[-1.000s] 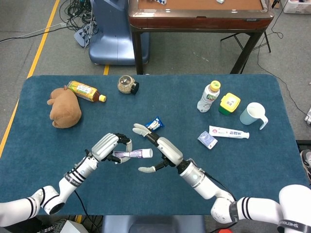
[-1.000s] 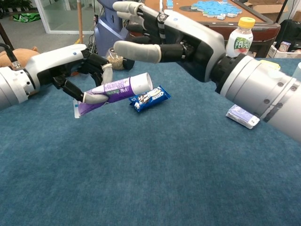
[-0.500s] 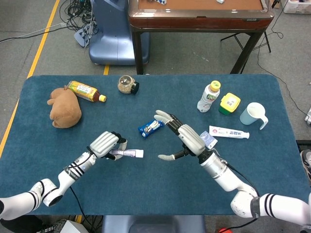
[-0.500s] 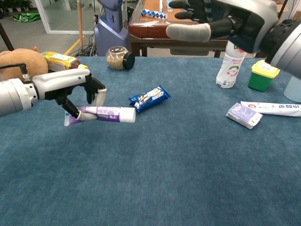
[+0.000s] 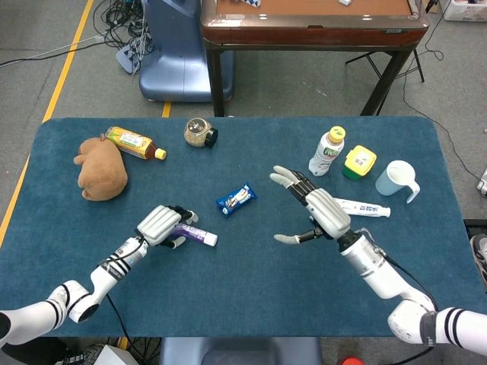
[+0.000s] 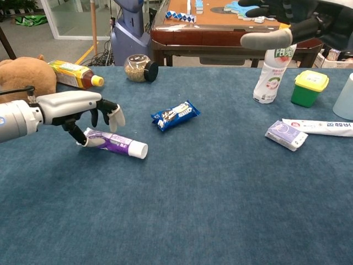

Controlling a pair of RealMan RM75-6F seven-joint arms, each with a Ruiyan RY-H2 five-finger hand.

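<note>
left hand: the left hand point(image 5: 163, 223) sits low over the bench point(image 5: 91, 251) near its front left part, fingers opened around the rear end of the purple tube point(image 5: 194, 235); in the chest view point(image 6: 83, 113) the thumb touches the tube's tail and the other fingers hang raised above it.
purple tube: lies on the blue cloth, nearly flat, white cap point(image 6: 140, 150) pointing toward the middle of the bench; its tail lies between the left hand's opened fingers.
right hand: the right hand point(image 5: 316, 215) is raised above the right half of the bench, fingers spread wide, holding nothing; in the chest view only its thumb, fingers and part of the palm show at the top edge.
between the hands: a blue snack packet point(image 5: 235, 199) lies on the cloth, apart from both hands.
near the right hand: a white toothpaste tube point(image 5: 364, 207) lies just behind it; a small white-and-blue box point(image 6: 284, 134) lies beside that tube in the chest view.
back right: a water bottle point(image 5: 326, 151) stands upright, a green box with yellow lid point(image 5: 358, 162) just beside it, a pale blue mug point(image 5: 396, 181) further right.
back left: a brown plush toy point(image 5: 101, 169) touches a tea bottle point(image 5: 134, 142) lying on its side; a glass jar point(image 5: 200, 133) lies near the rear edge.
surface: dark blue cloth covers the whole bench.
room: grey floor with a yellow line point(image 5: 53, 95), cables, a blue machine base point(image 5: 173, 53) and a wooden table point(image 5: 312, 23) behind.
</note>
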